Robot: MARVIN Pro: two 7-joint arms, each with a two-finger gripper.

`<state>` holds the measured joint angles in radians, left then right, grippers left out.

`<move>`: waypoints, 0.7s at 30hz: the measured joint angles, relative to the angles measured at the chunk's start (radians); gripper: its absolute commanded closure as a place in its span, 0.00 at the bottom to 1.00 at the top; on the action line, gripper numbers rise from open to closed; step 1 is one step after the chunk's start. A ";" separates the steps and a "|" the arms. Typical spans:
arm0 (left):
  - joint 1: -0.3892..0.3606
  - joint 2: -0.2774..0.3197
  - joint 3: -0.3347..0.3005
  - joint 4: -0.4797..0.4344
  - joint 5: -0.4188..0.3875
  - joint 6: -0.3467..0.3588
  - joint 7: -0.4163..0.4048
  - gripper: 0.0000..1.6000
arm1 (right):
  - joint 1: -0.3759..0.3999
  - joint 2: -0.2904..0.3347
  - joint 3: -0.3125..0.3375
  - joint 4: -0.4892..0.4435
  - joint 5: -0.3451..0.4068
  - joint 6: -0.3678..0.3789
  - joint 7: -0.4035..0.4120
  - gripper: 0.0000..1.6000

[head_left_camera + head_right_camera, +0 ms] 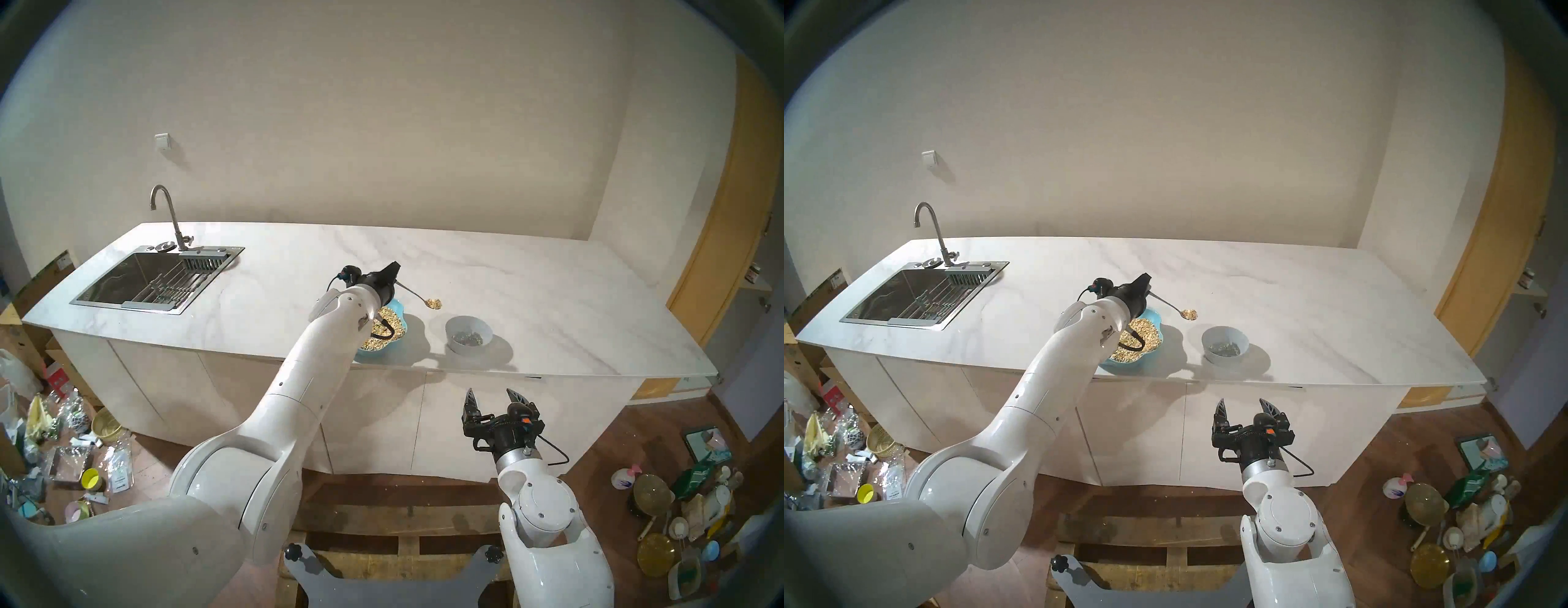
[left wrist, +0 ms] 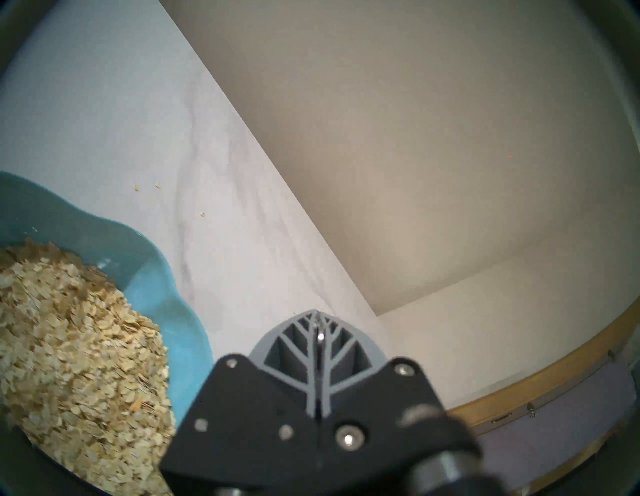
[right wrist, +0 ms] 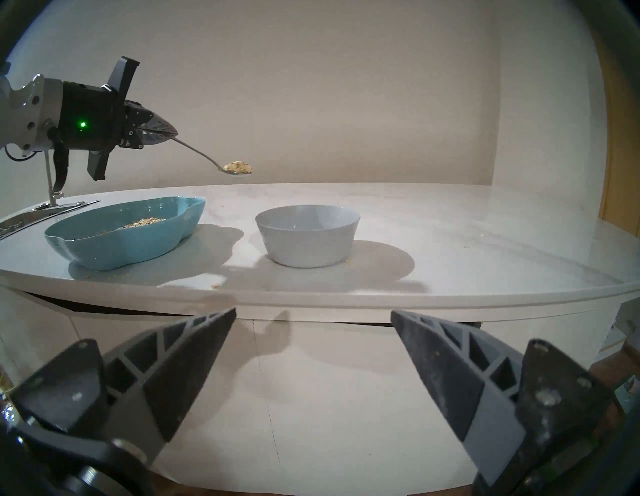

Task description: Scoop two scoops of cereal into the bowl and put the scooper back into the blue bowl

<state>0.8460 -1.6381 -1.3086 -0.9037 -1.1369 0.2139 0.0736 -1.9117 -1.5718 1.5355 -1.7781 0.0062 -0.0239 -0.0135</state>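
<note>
You have a long white marble-veined bench [image 1: 530, 297] in front of you, smooth and glossy, with a square steel sink [image 1: 144, 280] and a curved tap [image 1: 167, 216] at its far left end, well apart from the work. A few stray flakes lie on the bare stone near the dishes. Nothing stands between the two dishes, and the space above them is free apart from your own left arm, which reaches over the blue bowl [image 1: 392, 335] and hides much of it in the head views.

That blue bowl is wide, shallow and glazed turquoise, with a wavy scalloped rim; it sits near the bench's front edge and carries a heap of cereal [image 2: 76, 346], flat pale tan flakes. Just to its right stands the bowl [image 3: 308, 235], small, round, plain-rimmed, pale grey-white, with some dark matter in its bottom that is too small to identify.

Your left gripper [image 3: 169, 133] has its jaws pressed tight on the thin handle of the scooper [image 3: 204, 156], a slim silver metal spoon. Its oval end holds a small mound of flakes and hangs in the air above the bench, beyond the gap between the two dishes and touching neither.

Your right gripper [image 1: 496, 401] waits in front of the bench edge, jaws spread wide and empty.
</note>
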 measured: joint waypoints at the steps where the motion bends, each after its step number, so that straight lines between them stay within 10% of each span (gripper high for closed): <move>1: -0.005 -0.007 0.005 0.007 0.002 -0.001 0.000 1.00 | 0.000 0.000 0.000 0.000 0.000 0.000 0.000 0.00; 21: -0.086 -0.056 0.087 0.135 0.042 -0.015 -0.030 1.00 | 0.000 0.000 0.000 0.000 0.000 0.000 0.000 0.00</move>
<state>0.7603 -1.6939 -1.2220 -0.7685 -1.0954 0.1989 0.0436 -1.9117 -1.5718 1.5355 -1.7782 0.0062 -0.0239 -0.0135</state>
